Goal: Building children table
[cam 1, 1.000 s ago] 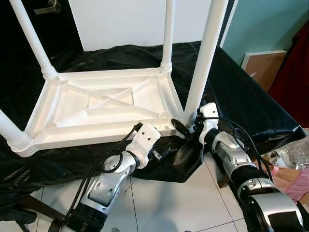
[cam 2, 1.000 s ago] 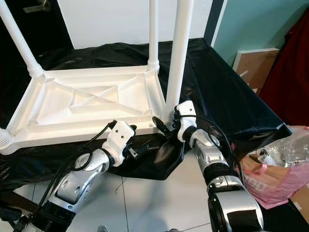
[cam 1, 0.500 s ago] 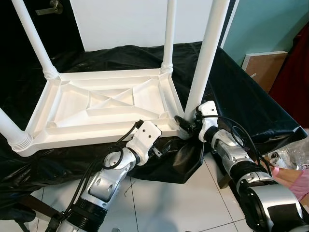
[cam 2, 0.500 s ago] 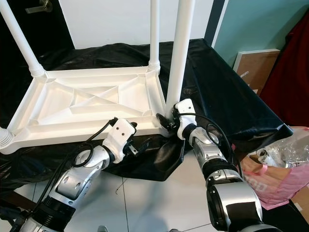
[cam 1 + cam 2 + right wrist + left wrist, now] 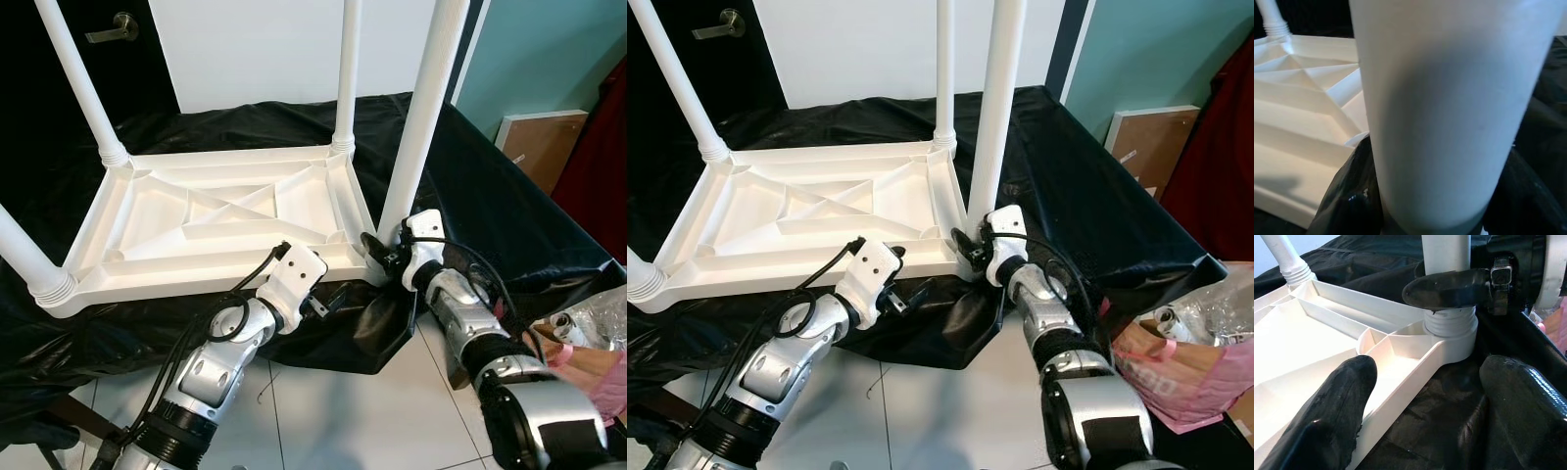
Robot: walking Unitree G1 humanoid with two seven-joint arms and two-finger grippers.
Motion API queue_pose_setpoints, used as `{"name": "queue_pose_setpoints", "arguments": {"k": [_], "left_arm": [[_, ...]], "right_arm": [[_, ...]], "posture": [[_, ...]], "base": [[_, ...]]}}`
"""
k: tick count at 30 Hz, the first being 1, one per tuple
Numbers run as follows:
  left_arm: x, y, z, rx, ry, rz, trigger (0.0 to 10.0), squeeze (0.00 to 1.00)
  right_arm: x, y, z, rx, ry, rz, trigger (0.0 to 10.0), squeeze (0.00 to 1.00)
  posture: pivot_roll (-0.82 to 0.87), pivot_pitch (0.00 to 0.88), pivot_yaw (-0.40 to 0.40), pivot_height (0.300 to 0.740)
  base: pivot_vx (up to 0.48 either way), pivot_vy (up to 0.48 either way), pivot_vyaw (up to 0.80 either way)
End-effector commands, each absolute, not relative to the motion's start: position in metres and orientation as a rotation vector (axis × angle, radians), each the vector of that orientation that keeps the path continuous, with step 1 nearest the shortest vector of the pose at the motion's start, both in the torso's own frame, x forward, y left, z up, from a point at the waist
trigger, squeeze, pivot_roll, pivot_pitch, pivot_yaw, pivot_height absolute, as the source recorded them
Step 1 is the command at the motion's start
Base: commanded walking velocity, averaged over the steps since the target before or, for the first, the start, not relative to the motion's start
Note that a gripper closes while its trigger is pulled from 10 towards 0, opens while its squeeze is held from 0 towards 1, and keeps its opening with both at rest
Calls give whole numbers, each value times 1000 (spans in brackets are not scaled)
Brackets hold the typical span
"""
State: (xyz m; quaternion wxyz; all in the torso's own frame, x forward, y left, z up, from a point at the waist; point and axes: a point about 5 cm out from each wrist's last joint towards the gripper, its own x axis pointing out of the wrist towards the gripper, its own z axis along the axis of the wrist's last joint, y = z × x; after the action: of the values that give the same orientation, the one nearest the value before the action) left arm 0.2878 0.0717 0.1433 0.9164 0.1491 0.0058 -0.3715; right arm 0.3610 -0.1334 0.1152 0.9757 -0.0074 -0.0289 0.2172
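A: Near edge: left gripper (image 5: 1420, 396), fingers spread, straddles the upturned white plastic tabletop (image 5: 220, 220) rim on black sheeting (image 5: 490, 196). Right gripper (image 5: 377, 257) pinches the near-right white tube leg (image 5: 421, 108) at its threaded collar.

B: Risk: cross-threading; twisting could tilt the leg or skid the tabletop.

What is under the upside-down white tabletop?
The white tabletop rests on a black plastic sheet that drapes down over the edges. Whatever supports the sheet is covered and cannot be seen.
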Motion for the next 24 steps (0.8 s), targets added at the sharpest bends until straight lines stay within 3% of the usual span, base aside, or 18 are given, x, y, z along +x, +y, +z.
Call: {"name": "queue_pose_setpoints", "arguments": {"k": [1,12,24], "left_arm": [[284,69,140,314,29,-840,10000,0],[281,67,139,298,30,-836,10000,0],[278,67,138,291,32,-832,10000,0]], "right_arm": [[353,-130,95,31,28,391,10000,0],[348,-109,84,162,61,57,10000,0],[348,-100,97,156,-4,97,10000,0]], "posture": [[13,0,-25,740],[19,0,-38,740],[19,0,-41,740]], "base": [[0,0,0],[0,0,0],[0,0,0]]}}
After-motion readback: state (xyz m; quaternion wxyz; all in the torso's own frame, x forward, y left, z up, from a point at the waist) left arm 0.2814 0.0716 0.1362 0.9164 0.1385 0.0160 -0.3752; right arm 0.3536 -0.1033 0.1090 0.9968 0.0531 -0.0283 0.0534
